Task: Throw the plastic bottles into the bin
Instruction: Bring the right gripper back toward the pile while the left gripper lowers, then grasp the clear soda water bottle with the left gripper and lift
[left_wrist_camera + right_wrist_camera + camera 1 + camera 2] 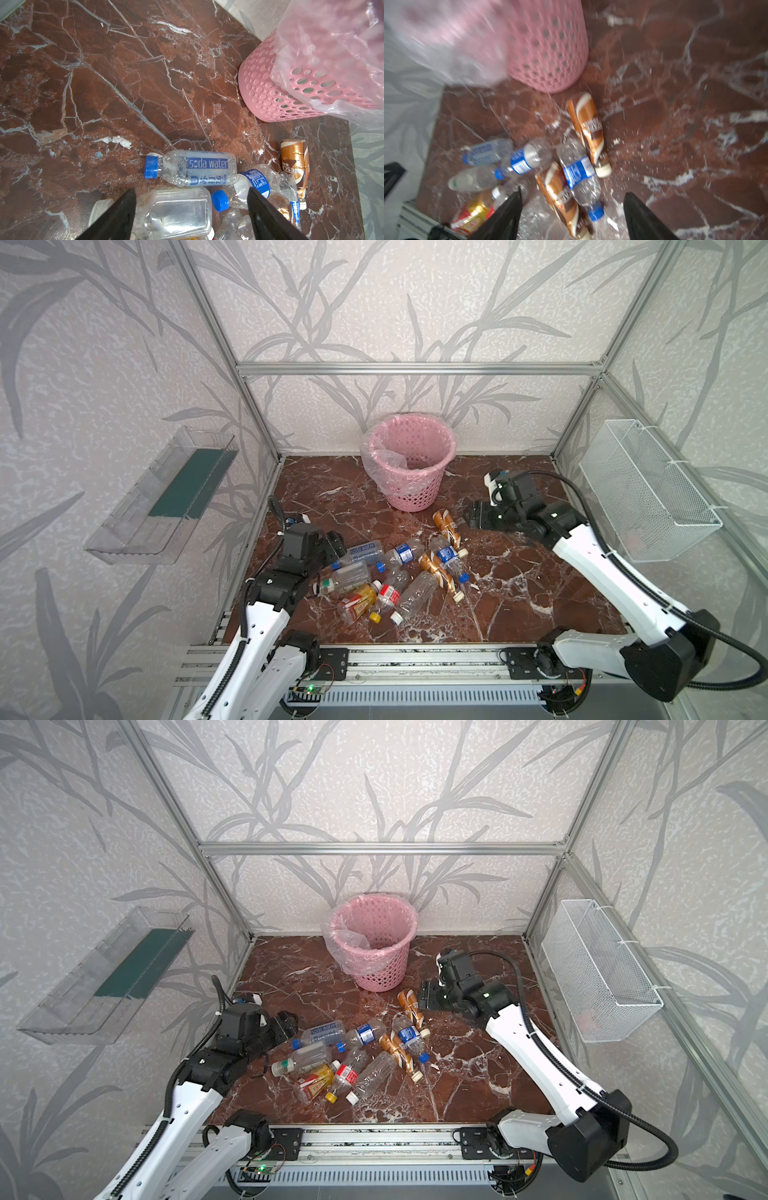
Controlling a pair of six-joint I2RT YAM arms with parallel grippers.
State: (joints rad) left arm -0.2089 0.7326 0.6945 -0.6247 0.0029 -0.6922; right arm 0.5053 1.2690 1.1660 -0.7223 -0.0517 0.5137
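Several plastic bottles (399, 572) lie in a heap on the brown marble floor. They are clear with blue or red labels, or orange-brown wrapped. The pink perforated bin (409, 472) with its clear bag stands behind them at the back wall. My left gripper (338, 549) is open at the heap's left edge. In the left wrist view its fingers (124, 209) straddle a clear squarish bottle (176, 212), just short of the soda water bottle (191, 168). My right gripper (473, 516) hangs open and empty right of an orange-brown bottle (446, 526), near the bin's base.
A clear acrylic tray (166, 497) hangs on the left wall. A white wire mesh basket (648, 493) hangs on the right wall. An aluminium rail (415, 659) runs along the front edge. The right wrist view is blurred.
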